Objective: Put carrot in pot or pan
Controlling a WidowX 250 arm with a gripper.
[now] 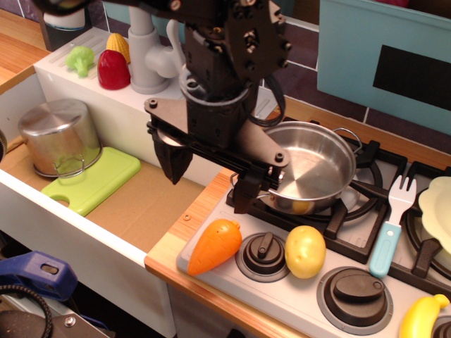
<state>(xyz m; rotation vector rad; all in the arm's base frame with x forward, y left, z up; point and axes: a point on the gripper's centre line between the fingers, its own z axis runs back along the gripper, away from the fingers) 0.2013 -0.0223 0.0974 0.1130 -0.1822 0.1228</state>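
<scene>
The orange toy carrot lies on the front left corner of the toy stove, beside a burner knob. The wide shallow steel pan sits on the left burner behind it and looks empty inside. My gripper hangs open above and a little behind the carrot, at the pan's left rim. Its left finger is over the sink edge, its right finger is at the stove's edge. Nothing is held between them.
A yellow-tan potato lies right of the carrot. A fork with a blue handle, a banana and a pale plate are on the right. A taller steel pot on a green board stands in the sink; a faucet stands behind.
</scene>
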